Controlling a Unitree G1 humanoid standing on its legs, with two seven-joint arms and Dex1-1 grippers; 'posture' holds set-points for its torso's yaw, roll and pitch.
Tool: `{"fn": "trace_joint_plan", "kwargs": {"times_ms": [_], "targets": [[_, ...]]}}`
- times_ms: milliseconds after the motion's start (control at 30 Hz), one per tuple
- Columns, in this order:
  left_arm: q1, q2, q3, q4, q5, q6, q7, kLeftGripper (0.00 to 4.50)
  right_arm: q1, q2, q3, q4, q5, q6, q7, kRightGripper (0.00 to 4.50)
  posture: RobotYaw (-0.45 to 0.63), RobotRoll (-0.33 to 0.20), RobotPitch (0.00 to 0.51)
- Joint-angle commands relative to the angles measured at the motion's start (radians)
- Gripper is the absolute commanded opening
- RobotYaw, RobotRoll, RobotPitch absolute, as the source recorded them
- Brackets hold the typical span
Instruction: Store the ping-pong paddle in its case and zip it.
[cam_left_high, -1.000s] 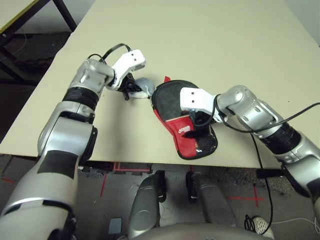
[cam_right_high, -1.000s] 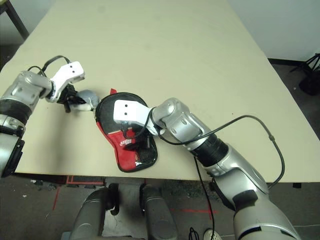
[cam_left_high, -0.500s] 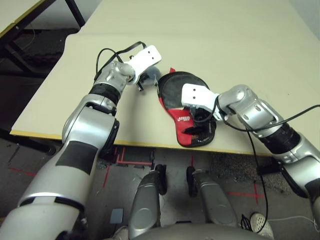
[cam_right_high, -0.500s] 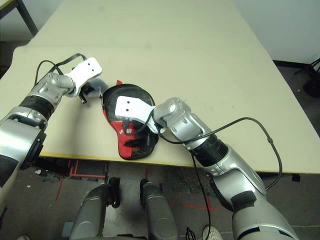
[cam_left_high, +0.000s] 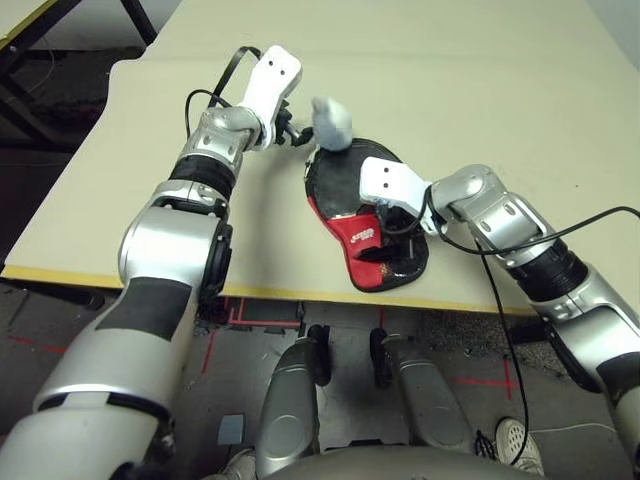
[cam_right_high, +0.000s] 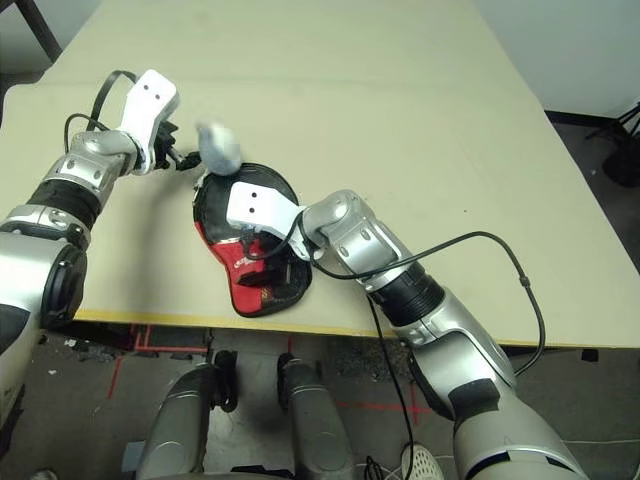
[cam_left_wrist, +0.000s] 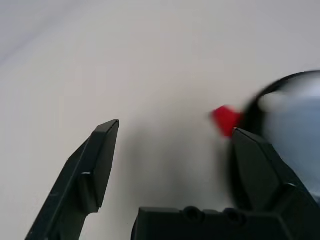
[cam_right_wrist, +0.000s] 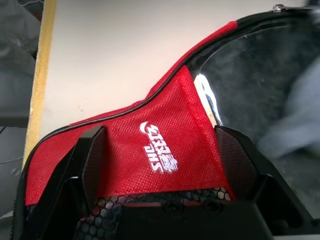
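The case (cam_left_high: 365, 225) lies near the desk (cam_left_high: 480, 90) front edge, the grey pouch (cam_left_high: 331, 123) blurred, seemingly airborne, beyond it. Left pincer (cam_left_wrist: 175, 132) and right pincer (cam_right_wrist: 162, 145) gape empty; the pouch landing on the case could obstruct zipping

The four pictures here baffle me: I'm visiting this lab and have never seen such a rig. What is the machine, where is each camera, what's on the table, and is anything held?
It's a two-armed humanoid robot at a beige table. The two wide pictures come from cameras in its head, looking down over its arms. The other two look along each gripper's black fingers from the wrist. On the table lies a black and red case. The right gripper is open, its fingers either side of the case's red part. The left gripper is open with nothing between its fingers; a blurred grey-blue pouch is beside it.
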Motion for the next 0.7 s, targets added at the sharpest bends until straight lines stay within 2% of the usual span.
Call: {"fn": "trace_joint_plan", "kwargs": {"times_ms": [33, 467, 700], "targets": [[0.032, 0.049, -0.019, -0.057, -0.001, 0.053, -0.129, 4.49, 0.002, -0.023, 0.008, 0.049, -0.022, 0.022, -0.011, 4.50, -0.09, 0.000, 0.296], [0.073, 0.196, -0.065, -0.269, 0.003, 0.161, -0.346, 4.49, -0.047, -0.027, -0.003, 0.085, -0.026, -0.006, 0.009, 4.50, -0.07, 0.000, 0.277], [0.089, 0.209, -0.062, -0.349, -0.017, 0.222, -0.379, 4.49, -0.077, -0.057, -0.025, 0.008, 0.005, 0.067, 0.036, 4.50, -0.08, 0.000, 0.264]]}}
